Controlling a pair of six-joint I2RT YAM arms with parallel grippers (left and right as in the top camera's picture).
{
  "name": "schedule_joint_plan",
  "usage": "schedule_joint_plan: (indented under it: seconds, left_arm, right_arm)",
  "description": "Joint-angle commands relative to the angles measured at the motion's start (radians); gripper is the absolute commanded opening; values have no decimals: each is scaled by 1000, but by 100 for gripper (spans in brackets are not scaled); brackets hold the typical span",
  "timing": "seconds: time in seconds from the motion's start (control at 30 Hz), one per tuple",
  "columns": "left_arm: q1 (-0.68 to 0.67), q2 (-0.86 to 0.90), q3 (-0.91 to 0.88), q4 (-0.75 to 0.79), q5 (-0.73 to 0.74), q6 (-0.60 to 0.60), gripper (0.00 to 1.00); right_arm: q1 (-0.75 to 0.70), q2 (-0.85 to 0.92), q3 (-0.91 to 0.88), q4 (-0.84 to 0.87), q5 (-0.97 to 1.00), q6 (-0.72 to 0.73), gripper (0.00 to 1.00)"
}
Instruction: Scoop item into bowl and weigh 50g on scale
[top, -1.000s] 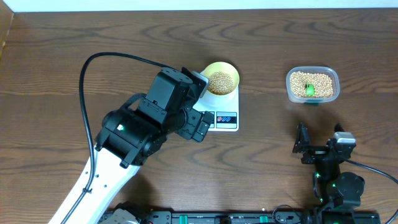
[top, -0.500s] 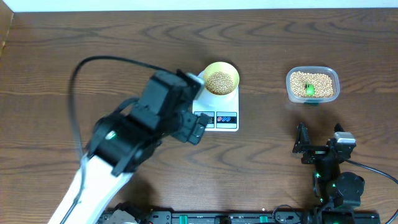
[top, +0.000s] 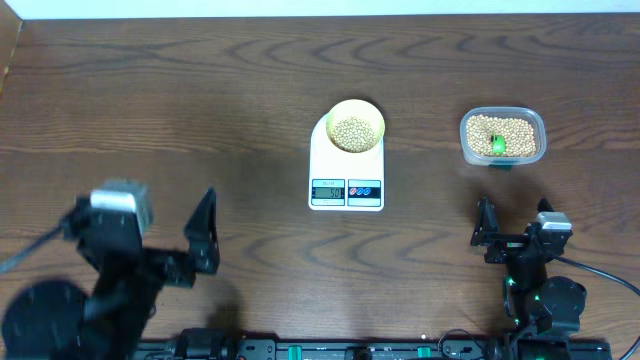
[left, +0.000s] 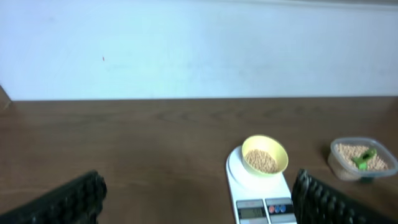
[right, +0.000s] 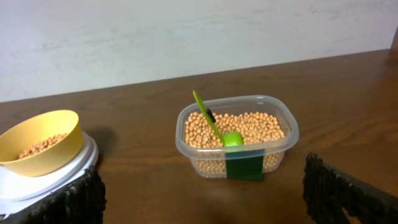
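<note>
Near the front left corner of the brown wooden table (top: 200, 100), the black left gripper (left: 198, 190) is hovering with its ridged fingers spread wide, holding nothing. In the middle, closer to the back edge, the flat white scale (top: 325, 170) is lying well apart from that gripper. The smooth round yellow bowl (top: 372, 112) is sitting on its round plate, with small round tan beans (top: 353, 132) lying inside. Toward the back right corner, a clear plastic tub (top: 466, 135) with rounded corners is holding more beans and a shiny green scoop (top: 497, 143). Near the front right corner, the black right gripper (right: 202, 186) is resting with fingers spread wide, empty, facing the tub.
</note>
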Motion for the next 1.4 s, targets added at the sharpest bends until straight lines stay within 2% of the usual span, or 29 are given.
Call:
schedule_joint_plan:
  seconds: [0.0, 0.23, 0.53, 0.8, 1.2, 1.37]
  left_arm:
    - [52, -129, -182, 89, 104, 6, 98]
    - [96, -405, -609, 417, 179, 2, 98]
    - [90, -535, -940, 694, 275, 2, 98]
    - [50, -570, -1083, 769, 274, 2, 98]
    - [23, -587, -1267, 974, 271, 3, 98]
    - [23, -587, -1284, 925, 257, 3, 98]
  right_arm:
    - [0, -10, -4, 0, -6, -10, 99]
    - [0, -10, -4, 0, -6, -10, 99]
    - [0, -10, -4, 0, -6, -10, 99]
    - [0, -10, -4, 0, -6, -10, 99]
    - [0, -10, -4, 0, -6, -10, 99]
    - [0, -10, -4, 0, -6, -10, 99]
